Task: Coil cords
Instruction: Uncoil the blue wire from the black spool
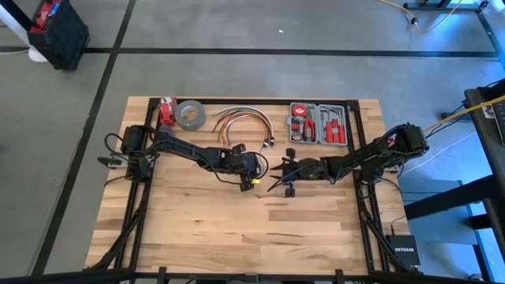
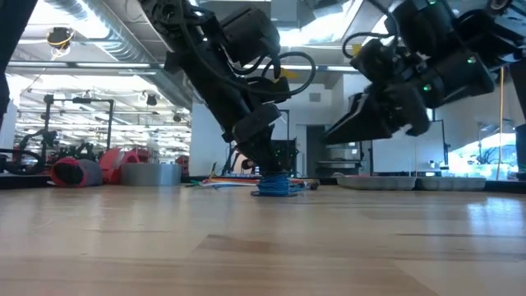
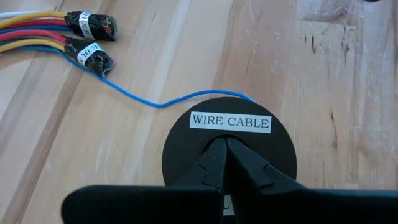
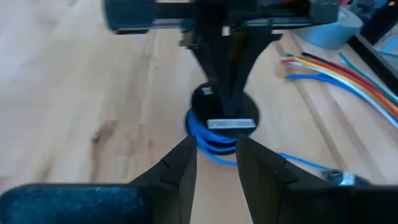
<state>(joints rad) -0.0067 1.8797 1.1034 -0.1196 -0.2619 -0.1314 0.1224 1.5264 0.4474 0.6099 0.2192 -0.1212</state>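
Observation:
A black spool (image 4: 222, 118) labelled "WIRE CABLE" stands upright on the table's middle, with the thin blue cord (image 4: 208, 140) wound around it between its discs. A loose stretch of cord (image 3: 161, 102) runs from the spool across the wood toward the coloured cables. My left gripper (image 3: 224, 149) is shut with its tips on the spool's top disc. My right gripper (image 4: 216, 163) is open just right of the spool, raised off the table (image 2: 362, 123), with nothing between its fingers. My left gripper presses its shut fingers (image 4: 227, 93) down on the spool's top disc (image 3: 230, 134), near the disc's middle. The fingers come slanting down from the table's left side. The spool stands upright with its lower disc on the wood (image 2: 275, 191).
Along the far edge lie an arched bundle of orange, red, yellow and blue cables (image 1: 241, 118), a grey tape roll (image 1: 190, 115), a small red thing (image 1: 166, 110) and an open tool case (image 1: 317, 124). Bare wood stretches toward the near edge.

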